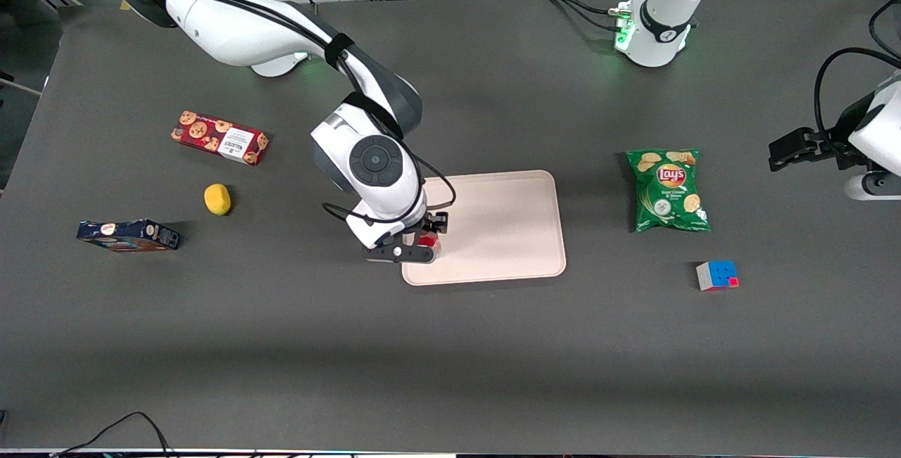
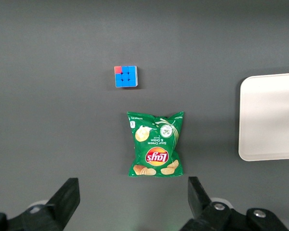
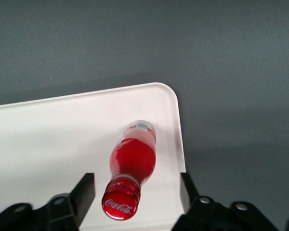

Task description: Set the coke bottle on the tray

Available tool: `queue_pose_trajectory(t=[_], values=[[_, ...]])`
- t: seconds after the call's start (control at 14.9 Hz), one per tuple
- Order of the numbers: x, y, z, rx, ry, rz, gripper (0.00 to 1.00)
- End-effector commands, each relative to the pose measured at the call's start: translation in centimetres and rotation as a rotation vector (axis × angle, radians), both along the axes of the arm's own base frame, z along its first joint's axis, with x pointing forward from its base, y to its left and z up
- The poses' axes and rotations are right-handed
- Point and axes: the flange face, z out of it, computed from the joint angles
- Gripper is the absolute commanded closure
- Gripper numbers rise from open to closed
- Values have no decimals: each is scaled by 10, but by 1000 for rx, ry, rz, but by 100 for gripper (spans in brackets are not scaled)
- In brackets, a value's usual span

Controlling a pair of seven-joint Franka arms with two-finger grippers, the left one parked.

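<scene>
Centrally on the dark table point(image 1: 450, 359) lies the tray point(image 1: 507, 233), well apart from every table edge. Over the tray's corner nearest the front camera, toward the working arm's end, hangs the end effector point(image 3: 135, 192), its fingers point(image 3: 84, 190) spread wide and touching nothing. Between them the coke bottle point(image 3: 132, 163) stands upright on the tray, just inside that rounded corner.

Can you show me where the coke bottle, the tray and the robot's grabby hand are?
coke bottle point(image 3: 133, 161): right wrist view, on its red body.
tray point(image 1: 507, 233): front view, on its bare floor.
gripper point(image 1: 415, 247): front view, between its fingertips, above the tray's corner; jaws apart, not touching the bottle.
</scene>
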Motion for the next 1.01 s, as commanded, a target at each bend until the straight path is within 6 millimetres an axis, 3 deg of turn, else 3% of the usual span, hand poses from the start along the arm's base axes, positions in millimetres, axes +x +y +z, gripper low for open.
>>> queue_pose_trajectory(t=[0.0, 0.2, 0.4, 0.54, 0.74, 0.94], values=[[9, -17, 51, 16, -71, -67, 0], [18, -68, 124, 59, -129, -136, 0], [11, -128, 181, 32, -205, -91, 0], [5, -171, 204, 40, -210, -58, 0], [-7, -267, 230, 46, -204, 17, 0], [-34, -341, 238, 35, -180, 56, 0]])
